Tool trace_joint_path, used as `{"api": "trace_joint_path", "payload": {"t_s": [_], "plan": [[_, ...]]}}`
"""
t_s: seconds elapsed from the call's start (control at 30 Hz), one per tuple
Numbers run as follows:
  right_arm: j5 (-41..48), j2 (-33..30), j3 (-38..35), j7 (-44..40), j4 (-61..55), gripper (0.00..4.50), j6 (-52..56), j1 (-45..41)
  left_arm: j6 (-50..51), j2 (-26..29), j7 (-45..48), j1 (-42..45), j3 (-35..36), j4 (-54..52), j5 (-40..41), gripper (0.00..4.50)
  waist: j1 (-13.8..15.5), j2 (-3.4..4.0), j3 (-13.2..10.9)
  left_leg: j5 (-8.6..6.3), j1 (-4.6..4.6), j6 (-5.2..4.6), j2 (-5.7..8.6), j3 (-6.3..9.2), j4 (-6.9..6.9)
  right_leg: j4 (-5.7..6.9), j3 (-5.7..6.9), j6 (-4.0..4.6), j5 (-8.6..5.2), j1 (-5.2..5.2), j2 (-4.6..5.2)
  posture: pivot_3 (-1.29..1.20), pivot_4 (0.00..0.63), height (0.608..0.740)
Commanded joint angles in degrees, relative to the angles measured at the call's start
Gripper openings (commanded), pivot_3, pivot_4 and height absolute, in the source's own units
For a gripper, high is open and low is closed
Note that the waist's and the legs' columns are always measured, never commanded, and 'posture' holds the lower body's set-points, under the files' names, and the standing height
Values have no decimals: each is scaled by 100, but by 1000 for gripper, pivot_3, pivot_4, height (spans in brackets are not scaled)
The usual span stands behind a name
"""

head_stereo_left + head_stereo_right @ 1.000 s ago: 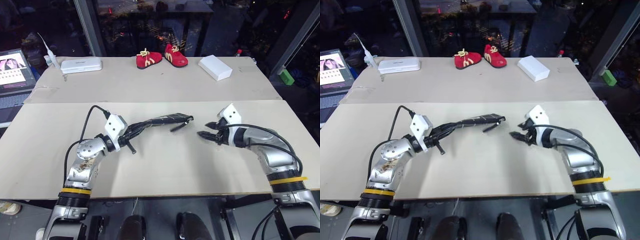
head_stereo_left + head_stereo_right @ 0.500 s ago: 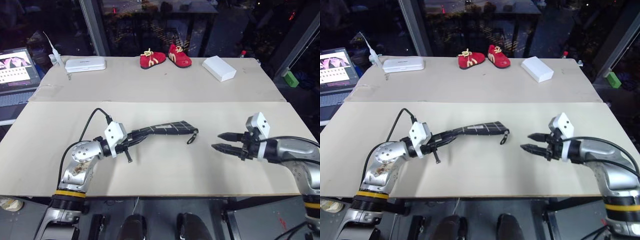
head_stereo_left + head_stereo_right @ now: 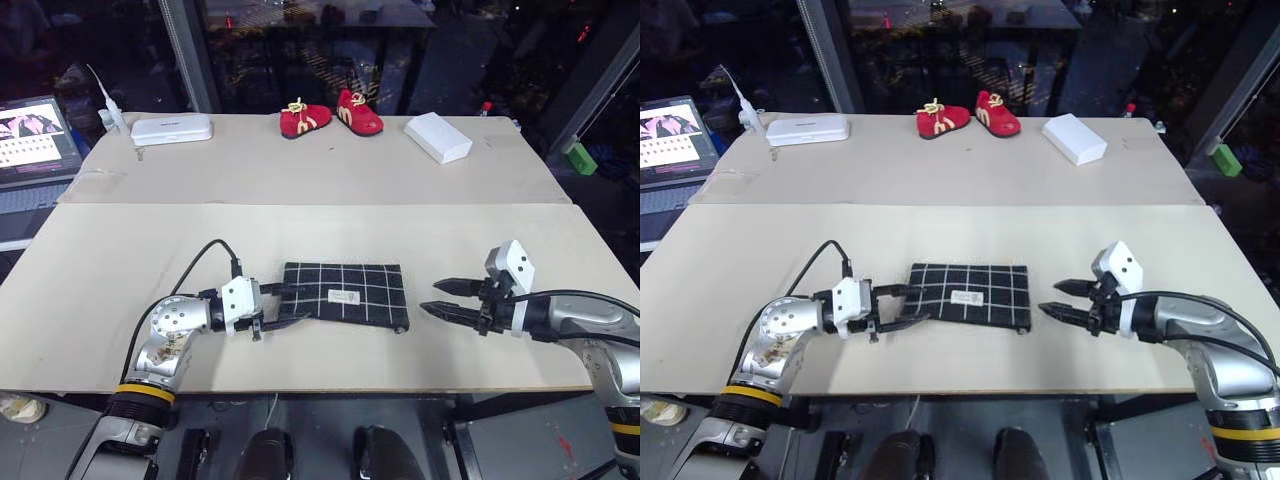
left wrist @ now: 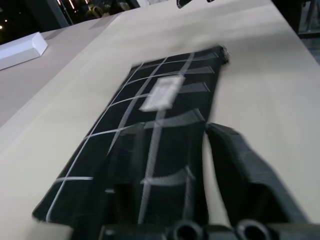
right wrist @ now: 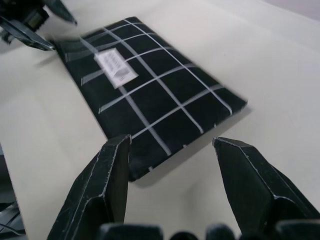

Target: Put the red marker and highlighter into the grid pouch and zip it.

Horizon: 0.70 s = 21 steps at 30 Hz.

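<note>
The grid pouch [image 3: 345, 292] lies flat on the table's near half, white label up, with its zipper pull [image 3: 402, 327] at the near right corner. My left gripper [image 3: 290, 305] stands open at the pouch's left end, one finger on each side of that edge; the pouch [image 4: 160, 115] stretches away from its fingers [image 4: 245, 170]. A short gap separates my open right gripper [image 3: 433, 295] from the pouch's right end [image 5: 150, 85], nothing between its fingers [image 5: 250, 180]. The red marker and the highlighter are out of view.
A pair of small red shoes [image 3: 330, 113], a white box [image 3: 437, 137] and a flat white device [image 3: 172, 128] sit on the far half of the table. A laptop [image 3: 35, 135] stands at the far left, a green block [image 3: 578, 157] beyond the right edge.
The pouch hung edge-on from my shut left gripper; now it lies flat and that gripper has opened. The right gripper drew back to the right and stayed open.
</note>
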<state>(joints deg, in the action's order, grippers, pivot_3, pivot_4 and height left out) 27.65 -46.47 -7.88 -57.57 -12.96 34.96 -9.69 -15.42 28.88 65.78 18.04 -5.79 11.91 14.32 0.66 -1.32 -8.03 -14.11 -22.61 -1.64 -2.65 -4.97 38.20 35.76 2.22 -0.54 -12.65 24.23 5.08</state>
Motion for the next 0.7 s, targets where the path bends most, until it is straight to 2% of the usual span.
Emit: {"api": "trace_joint_path", "payload": {"t_s": [0.03, 0.17, 0.23, 0.33, 0.47, 0.7], "plan": [[-57, -152, -159, -48, 130, 2944, -210, -80, 1138, 133, -151, -169, 293, -864, 780, 3492, -1, 0, 0, 0, 0, 0, 0, 1, 0, 0, 0, -1, 0, 0, 0, 0, 150, 740], [-86, -269, -285, -83, 431, 2944, -313, -166, 3043, 326, -732, -433, 693, -1752, 1790, 3492, -12, 0, 0, 0, 0, -1, -10, 3, -1, 2, -1, -4, -2, 1, 0, 0, 150, 740], [-56, -297, -385, -97, 606, 2944, -352, -197, 3827, 456, -1327, -548, 984, -1943, 1919, 3492, -18, 0, 0, 0, 1, 0, -10, 4, 0, 6, -2, -5, -2, 1, -1, 0, 150, 740], [-103, -241, -493, -24, 877, 2944, -490, -164, 4411, 603, -1996, -770, 1519, -1973, 1962, 3492, -30, 0, 0, 0, 16, 0, -5, 4, 0, 9, -5, -21, -12, -8, -5, 0, 150, 740], [-58, 17, -642, 146, 1176, 2944, -629, -103, 4494, 671, -2272, -1246, 2225, -1921, 2024, 3492, -60, -1, 0, -1, 18, 0, -8, 1, -5, 7, -9, -15, -10, -7, -8, 0, 150, 740], [-219, 381, -631, 506, 1710, 2944, -873, -288, 4101, 259, -2939, -1837, 3093, -1887, 1968, 3492, -29, 0, 0, 0, 19, 1, -7, -3, -7, 8, -9, -2, -4, -7, 3, 0, 150, 740]]}}
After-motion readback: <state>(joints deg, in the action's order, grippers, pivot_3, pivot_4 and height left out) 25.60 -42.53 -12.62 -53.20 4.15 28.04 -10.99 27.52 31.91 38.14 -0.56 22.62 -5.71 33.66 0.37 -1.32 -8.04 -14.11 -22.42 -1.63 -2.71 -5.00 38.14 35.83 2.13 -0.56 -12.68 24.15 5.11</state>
